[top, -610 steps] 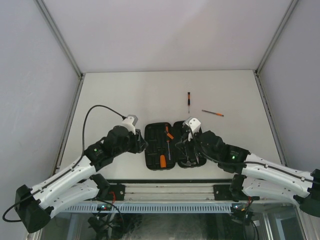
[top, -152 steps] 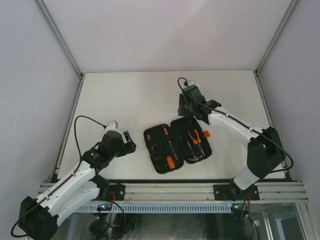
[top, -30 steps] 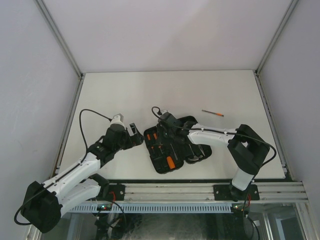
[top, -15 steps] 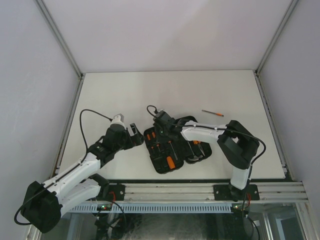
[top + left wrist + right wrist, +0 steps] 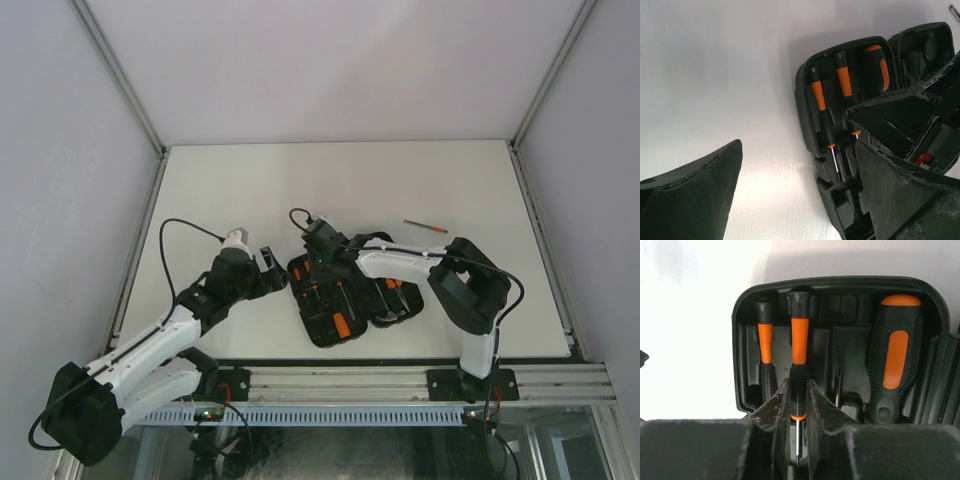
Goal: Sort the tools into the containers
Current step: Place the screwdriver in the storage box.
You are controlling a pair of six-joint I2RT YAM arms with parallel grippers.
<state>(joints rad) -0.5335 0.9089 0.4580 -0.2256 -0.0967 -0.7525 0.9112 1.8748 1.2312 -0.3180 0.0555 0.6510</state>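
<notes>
The black tool case [image 5: 303,303] lies open on the table between the arms. My right gripper [image 5: 318,258] reaches down into the case's left half. In the right wrist view it [image 5: 798,390] is shut on the black grip of a thin orange-and-black screwdriver [image 5: 799,347] that lies in a moulded slot. A second thin screwdriver [image 5: 765,347] sits just to its left, and a thick orange-and-black handle [image 5: 895,365] to its right. My left gripper [image 5: 270,268] hovers open just left of the case, with nothing between its fingers [image 5: 695,190].
One loose screwdriver [image 5: 425,226] lies on the table behind and to the right of the case. Orange pliers handles [image 5: 393,285] show in the case's right half under my right arm. Grey walls enclose the table on three sides.
My right gripper has come down and left into the case with a screwdriver from the table behind it, which now lies in a slot. The left arm has moved lower and opened its gripper.
</notes>
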